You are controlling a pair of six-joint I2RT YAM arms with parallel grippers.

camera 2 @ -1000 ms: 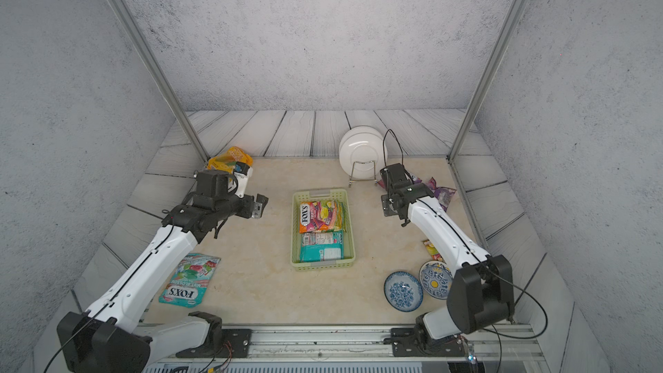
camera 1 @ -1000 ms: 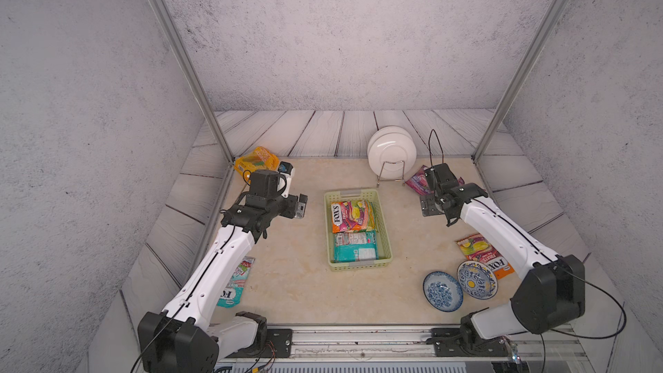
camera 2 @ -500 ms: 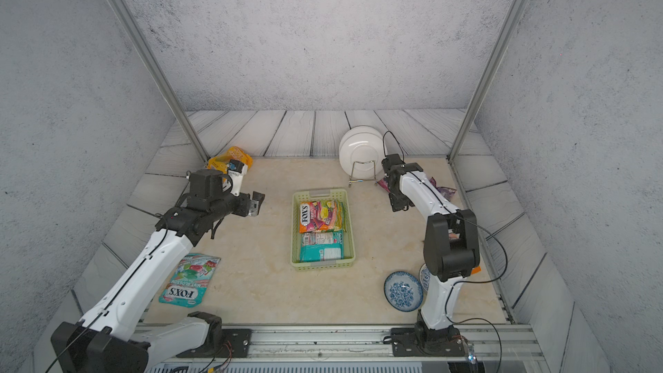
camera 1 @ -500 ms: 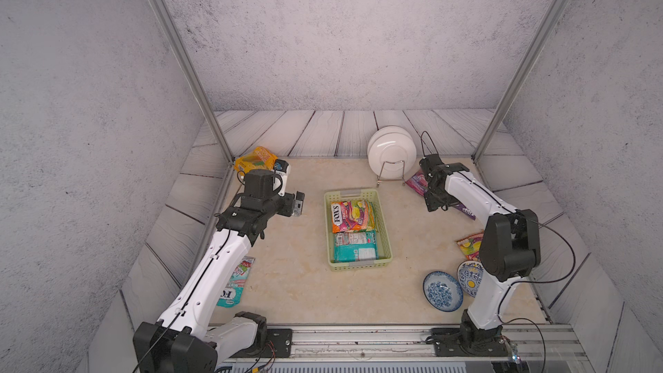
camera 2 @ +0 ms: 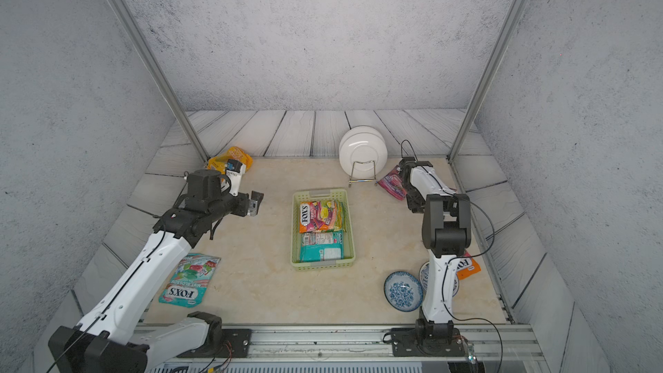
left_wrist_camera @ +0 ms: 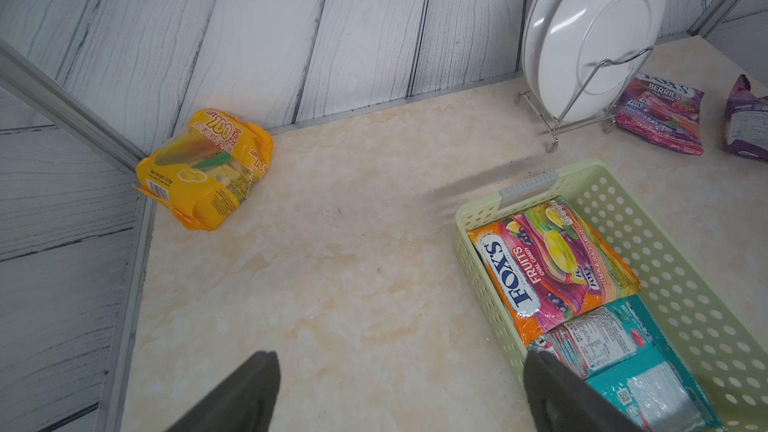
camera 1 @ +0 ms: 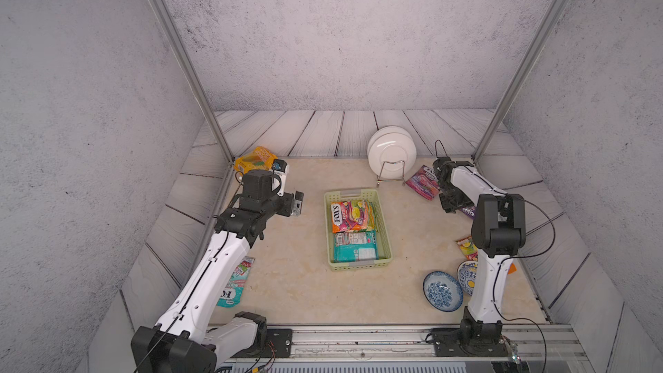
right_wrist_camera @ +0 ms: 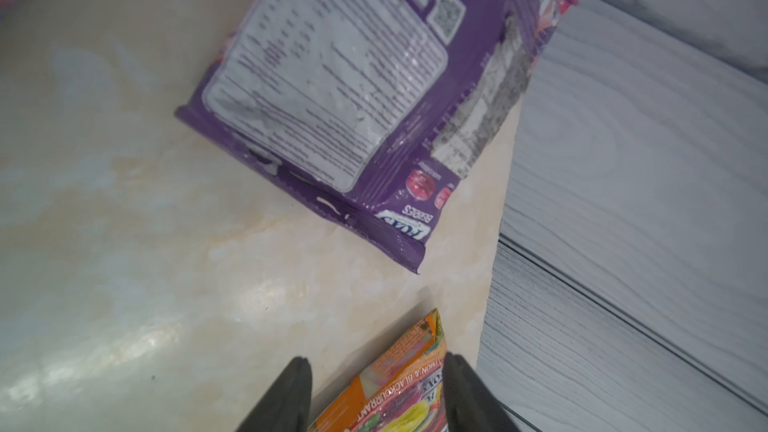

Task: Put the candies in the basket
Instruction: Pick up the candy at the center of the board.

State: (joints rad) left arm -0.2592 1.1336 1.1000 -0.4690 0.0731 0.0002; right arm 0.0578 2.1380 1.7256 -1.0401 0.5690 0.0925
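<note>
Plainly, left hand gapes wide, empty — right hand half open, gripping nothing.

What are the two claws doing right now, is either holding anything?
Left gripper: open wide, holding nothing.
Right gripper: jaws partly apart, with the orange packet seen between them; no grip shows.

Robot lab cell dressed as a kitchen counter: aluminium base rail, aluminium frame posts, concrete-look backdrop, wood-print panels, marble-look tabletop, plate rack.
</note>
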